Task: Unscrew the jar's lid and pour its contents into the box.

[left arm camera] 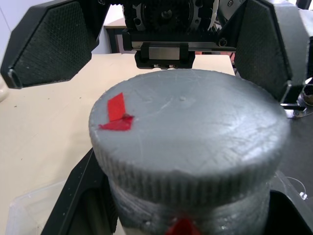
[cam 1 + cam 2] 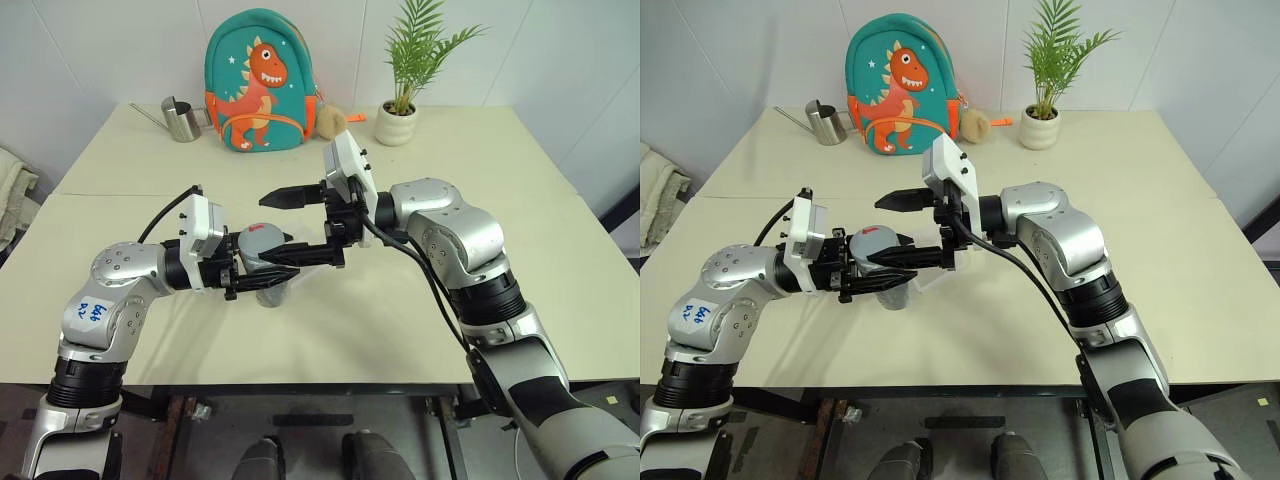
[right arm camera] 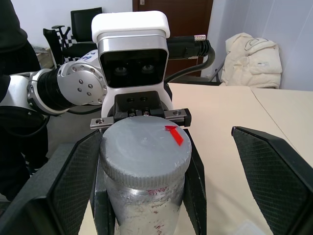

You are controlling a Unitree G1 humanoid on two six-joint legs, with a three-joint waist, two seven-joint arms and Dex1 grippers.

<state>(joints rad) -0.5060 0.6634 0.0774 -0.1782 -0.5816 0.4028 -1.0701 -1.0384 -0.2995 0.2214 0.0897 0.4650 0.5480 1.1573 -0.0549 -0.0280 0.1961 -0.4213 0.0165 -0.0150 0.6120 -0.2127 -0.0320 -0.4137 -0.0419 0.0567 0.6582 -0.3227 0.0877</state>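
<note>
Jar (image 2: 262, 262) gripped by left end effector (image 2: 262, 278) above beige table (image 2: 480, 180); right end effector (image 2: 290, 228) wide open.

An office-like room: pale table (image 2: 300, 330), white walls, black office chair (image 3: 83, 22) behind.

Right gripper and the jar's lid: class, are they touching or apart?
Apart. The right wrist view shows the right gripper open, a fingertip standing clear of the lid.

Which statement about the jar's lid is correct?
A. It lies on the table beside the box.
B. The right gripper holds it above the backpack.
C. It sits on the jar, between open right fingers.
C: the lid sits on the jar, which the left gripper holds; the right gripper is open around it.
</note>
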